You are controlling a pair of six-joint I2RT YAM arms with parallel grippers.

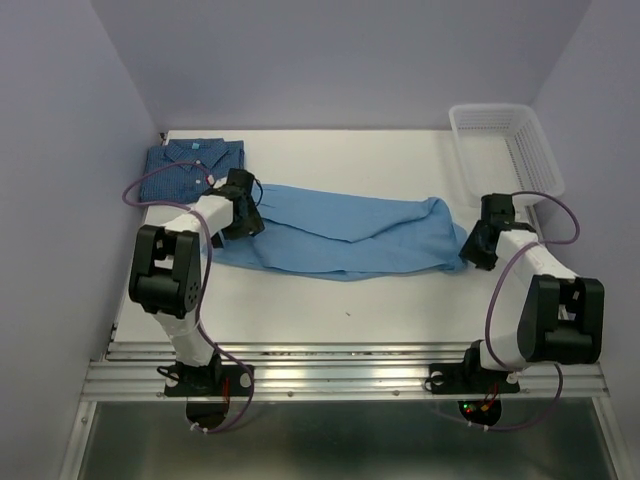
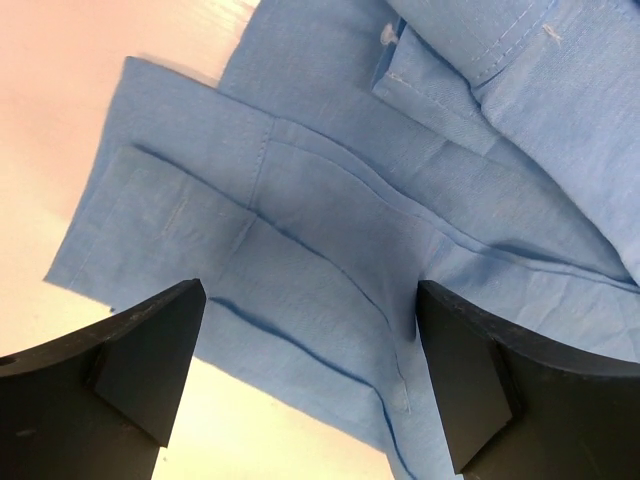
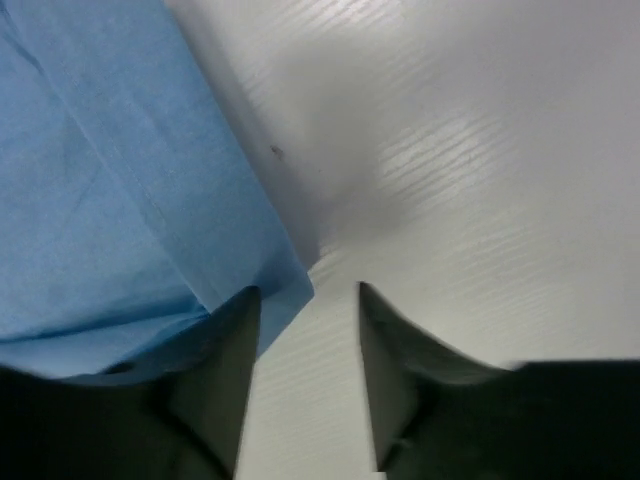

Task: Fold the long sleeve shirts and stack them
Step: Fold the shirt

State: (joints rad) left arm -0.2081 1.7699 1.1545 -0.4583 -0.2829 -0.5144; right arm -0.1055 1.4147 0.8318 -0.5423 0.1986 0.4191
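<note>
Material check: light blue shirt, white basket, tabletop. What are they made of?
Light blue shirt: woven cloth, probably cotton or blend, matte; visible weave, stitched seams, soft creases.
White basket: likely moulded plastic; rigid open mesh walls.
Tabletop: smooth white laminate or painted board, slight sheen; soft glare in right wrist view.

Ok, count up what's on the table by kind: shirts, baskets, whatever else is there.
Shirts: 2, a light blue shirt spread out and a dark checked shirt folded
Baskets: 1, a white basket
Total: 3
</note>
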